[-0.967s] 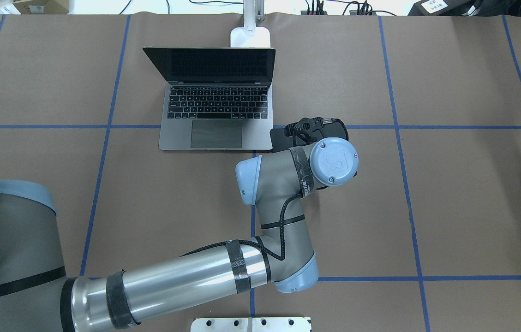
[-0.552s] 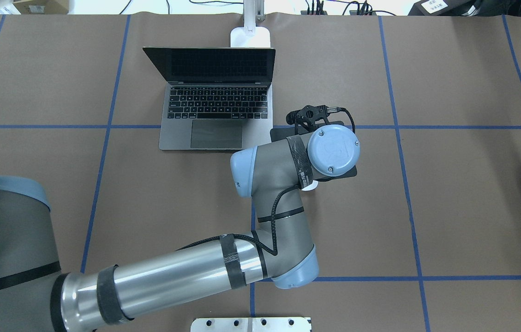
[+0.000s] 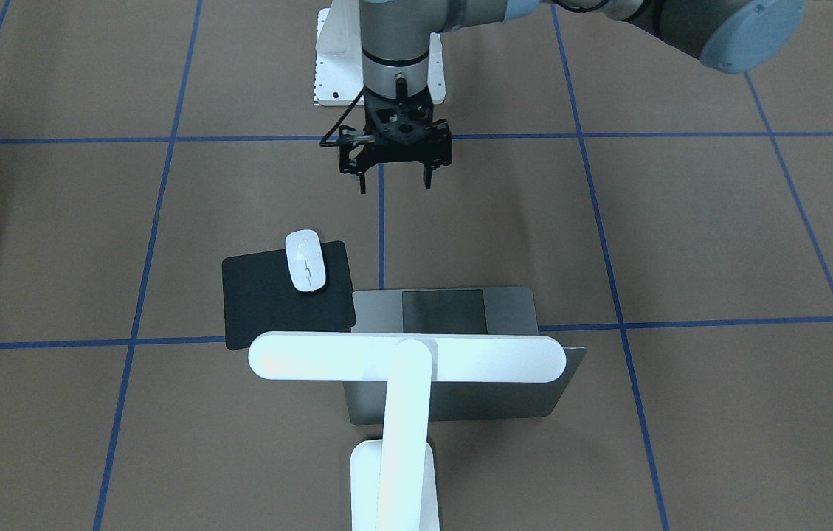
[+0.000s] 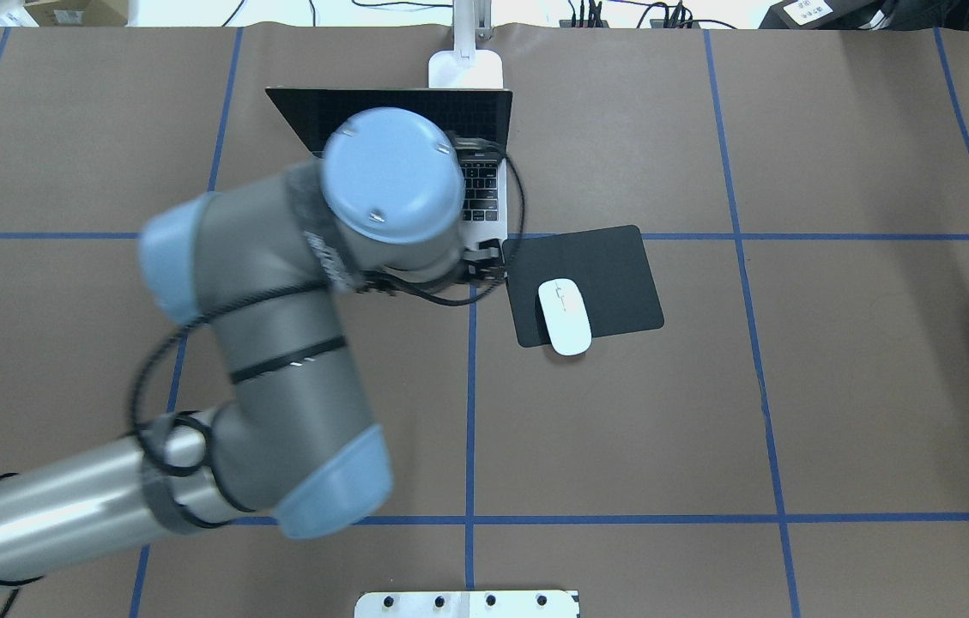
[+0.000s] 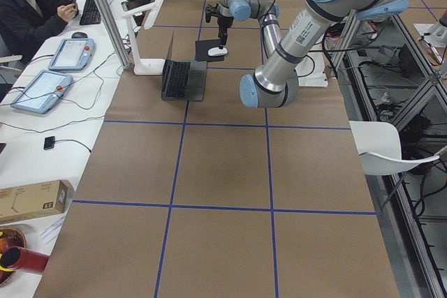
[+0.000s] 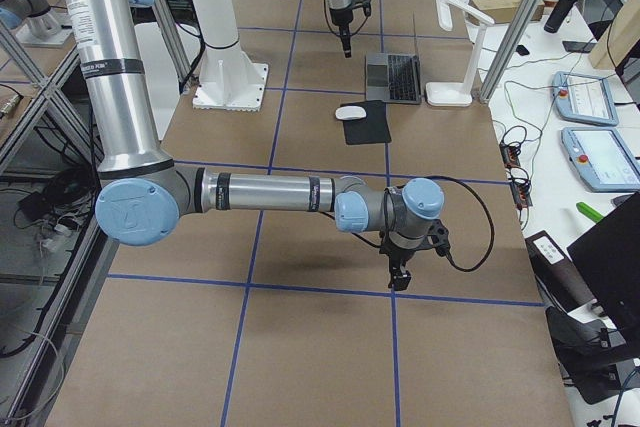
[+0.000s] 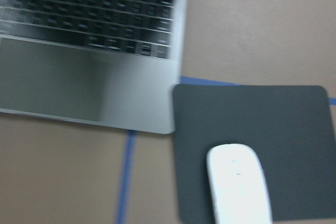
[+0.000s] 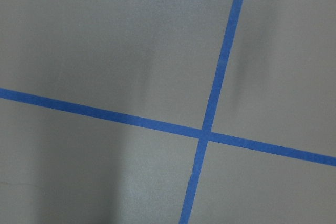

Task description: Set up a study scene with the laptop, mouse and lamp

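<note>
The grey laptop (image 4: 484,206) stands open at the table's far side, partly under my left wrist in the overhead view; it also shows in the front-facing view (image 3: 512,310) and the left wrist view (image 7: 79,77). The white lamp (image 3: 401,357) stands behind it, bar head over the lid. The white mouse (image 4: 564,317) lies on the black mat (image 4: 613,266) right of the laptop, its near end over the mat's edge; it shows in the front-facing view (image 3: 305,271) too. My left gripper (image 3: 394,186) hangs open and empty above the table, away from the mouse. My right gripper (image 6: 398,280) hovers low far to the right; I cannot tell whether it is open or closed.
A white bolted pedestal (image 3: 327,66) sits at the robot's side of the table, also in the overhead view (image 4: 467,603). Blue tape lines (image 8: 210,108) grid the brown table. An operator's desk with tablets (image 5: 38,88) runs along the far edge.
My left arm has risen and swung left, away from the mat. The mouse, hidden under the wrist before, now lies uncovered on the mat.
</note>
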Robot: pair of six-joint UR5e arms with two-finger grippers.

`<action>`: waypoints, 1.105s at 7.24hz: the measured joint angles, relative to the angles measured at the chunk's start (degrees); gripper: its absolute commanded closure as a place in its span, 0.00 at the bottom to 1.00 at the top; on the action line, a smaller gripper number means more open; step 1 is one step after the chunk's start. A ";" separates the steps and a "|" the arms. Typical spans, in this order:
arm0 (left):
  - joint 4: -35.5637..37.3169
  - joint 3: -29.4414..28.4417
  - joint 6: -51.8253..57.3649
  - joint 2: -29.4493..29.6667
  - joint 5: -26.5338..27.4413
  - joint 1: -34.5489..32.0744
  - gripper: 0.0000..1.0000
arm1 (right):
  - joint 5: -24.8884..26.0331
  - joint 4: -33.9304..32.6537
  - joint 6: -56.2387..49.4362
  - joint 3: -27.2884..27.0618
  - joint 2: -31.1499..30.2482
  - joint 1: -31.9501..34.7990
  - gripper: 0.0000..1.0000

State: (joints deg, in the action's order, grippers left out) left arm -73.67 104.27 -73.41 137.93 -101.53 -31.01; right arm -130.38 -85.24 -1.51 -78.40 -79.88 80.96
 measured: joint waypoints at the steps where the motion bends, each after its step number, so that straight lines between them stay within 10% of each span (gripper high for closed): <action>1: 2.24 2.90 3.62 -3.39 -2.83 -2.67 0.01 | 0.00 -0.05 1.12 0.14 0.04 0.11 0.00; 8: 2.80 3.54 43.76 -26.82 -19.99 -29.25 0.01 | -0.03 0.07 3.39 -0.15 -0.12 0.90 0.00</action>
State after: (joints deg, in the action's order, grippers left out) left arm -70.87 107.81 -29.65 111.11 -121.52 -60.27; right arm -130.41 -85.17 1.87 -78.55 -80.00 81.86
